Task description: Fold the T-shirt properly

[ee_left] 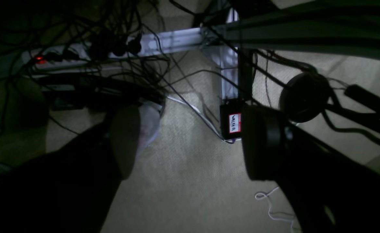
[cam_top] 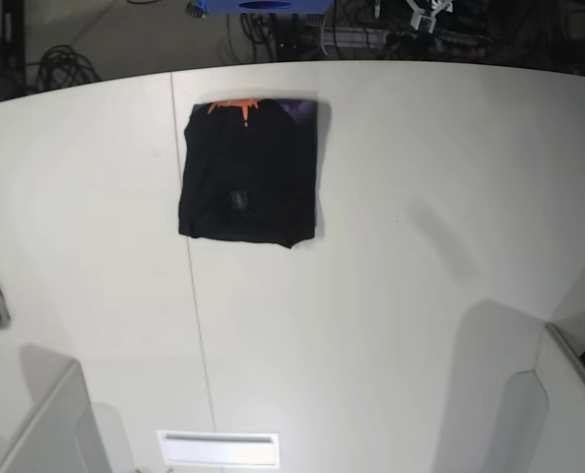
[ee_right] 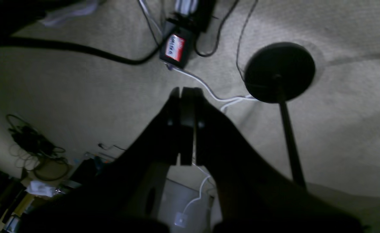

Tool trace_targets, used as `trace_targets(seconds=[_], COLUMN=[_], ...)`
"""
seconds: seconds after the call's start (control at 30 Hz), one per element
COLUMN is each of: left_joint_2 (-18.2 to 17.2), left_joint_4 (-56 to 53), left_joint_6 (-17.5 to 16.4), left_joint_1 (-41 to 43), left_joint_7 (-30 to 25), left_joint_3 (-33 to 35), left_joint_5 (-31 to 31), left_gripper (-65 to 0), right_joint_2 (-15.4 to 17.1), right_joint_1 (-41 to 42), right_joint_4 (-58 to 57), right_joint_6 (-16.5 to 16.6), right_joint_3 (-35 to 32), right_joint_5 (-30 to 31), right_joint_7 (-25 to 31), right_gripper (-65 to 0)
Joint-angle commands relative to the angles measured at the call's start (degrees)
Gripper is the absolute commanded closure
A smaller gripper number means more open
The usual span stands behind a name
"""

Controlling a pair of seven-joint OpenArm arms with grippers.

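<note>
Black cloth, the T-shirt (cam_top: 250, 173), lies in the upper middle of the base view as a compact, nearly square packet on the white worktop (cam_top: 401, 296), with orange and purple print peeking out along its top edge. It looks folded already, so you seem to be at the finish: your job now is to leave it alone and keep both arms well clear.

Neither arm reaches over the worktop in the base view. Both wrist cameras look at carpet (ee_right: 339, 136) and cables, not at cloth. The right gripper (ee_right: 186, 94) shows its jaws pressed together on nothing. The left gripper (ee_left: 190, 129) has its jaws spread wide and empty.

If you do tidy, square only the slightly uneven lower edge, and approach from above so you don't drag the layers.
</note>
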Motion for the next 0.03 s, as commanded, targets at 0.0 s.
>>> trace_targets(seconds=[0.0], left_joint_2=[-0.46], left_joint_4=[-0.17], left_joint_6=[-0.21], left_joint_1=[0.67], left_joint_7=[-0.35], left_joint_3=[0.09], left_joint_5=[-0.11], left_gripper=[-46.7], right_joint_2=[0.44], right_joint_1=[-0.65], right_joint_4=[-0.05], right_joint_6=[0.21], right_joint_3=[0.16], right_joint_5=[-0.15], right_joint_7=[0.04], right_gripper=[0.0])
